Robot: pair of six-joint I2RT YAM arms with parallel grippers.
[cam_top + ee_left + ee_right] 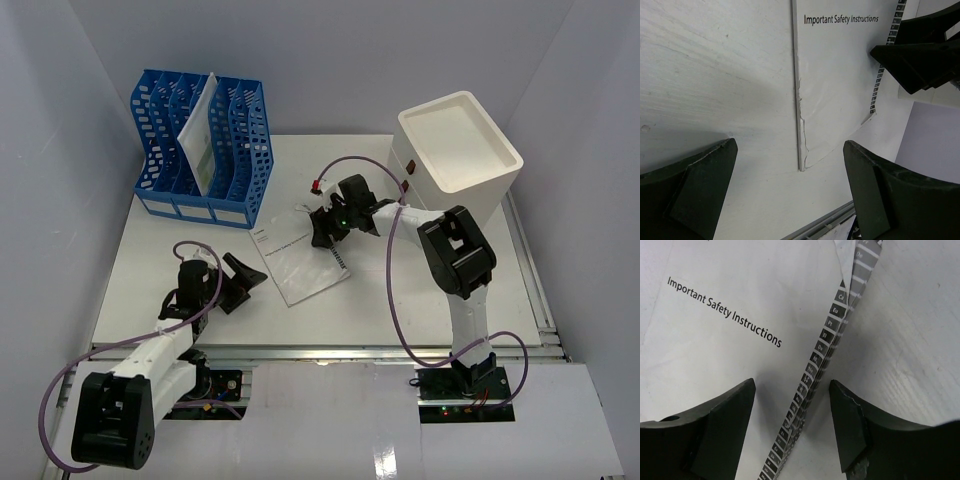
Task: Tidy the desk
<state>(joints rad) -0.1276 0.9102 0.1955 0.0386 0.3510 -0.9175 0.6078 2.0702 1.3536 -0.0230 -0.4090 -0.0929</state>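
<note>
The desk (pixel 160 260) is a wide white tabletop. On its middle lies a white booklet (pixel 300 262) titled "Important Safety Instructions", with a dark tabbed edge (pixel 830 345). My right gripper (pixel 322 232) is low over the booklet's far right side. In the right wrist view it (pixel 792 410) is open and its fingers straddle the tabbed edge without clasping it. My left gripper (pixel 243 283) rests open just left of the booklet. In the left wrist view it (pixel 790 185) holds nothing, with the booklet's (pixel 840 75) torn corner ahead and the right gripper's fingers (pixel 920 55) beyond.
A blue slotted file rack (pixel 205 140) stands at the back left with a white booklet (pixel 205 130) leaning in it. A cream drawer cabinet (pixel 460 150) stands at the back right. A metal rail (pixel 330 350) runs along the desk's front edge.
</note>
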